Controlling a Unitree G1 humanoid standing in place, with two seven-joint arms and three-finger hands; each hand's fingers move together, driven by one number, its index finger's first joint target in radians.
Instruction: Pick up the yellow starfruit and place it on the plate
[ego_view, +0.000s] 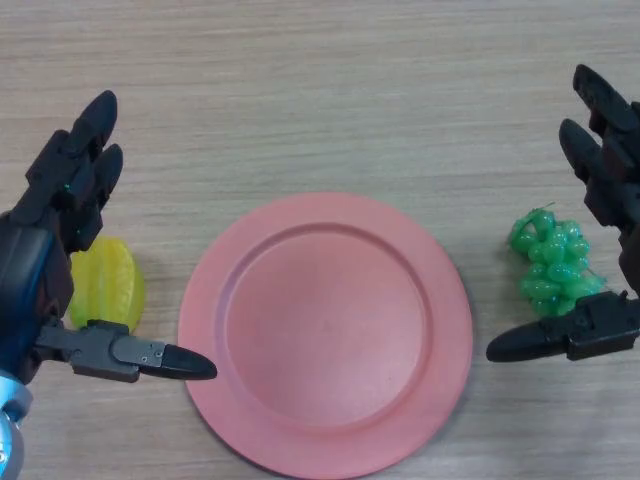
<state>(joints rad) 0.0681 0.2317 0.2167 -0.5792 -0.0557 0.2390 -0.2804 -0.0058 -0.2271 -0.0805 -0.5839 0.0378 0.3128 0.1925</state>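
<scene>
On the wooden tabletop (330, 90) the yellow starfruit (105, 285) lies just left of the empty pink plate (325, 335), between the spread fingers and thumb of the left hand (60, 230), while the right hand (605, 230), likewise open, hovers around the green grapes (552, 262) at right.

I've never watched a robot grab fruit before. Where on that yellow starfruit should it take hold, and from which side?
Probably across the starfruit's ridged middle, coming in from the left with the left hand. That hand is already beside it, open, with its fingers beyond the fruit and its thumb on the near side. The plate lies close on the right.
</scene>
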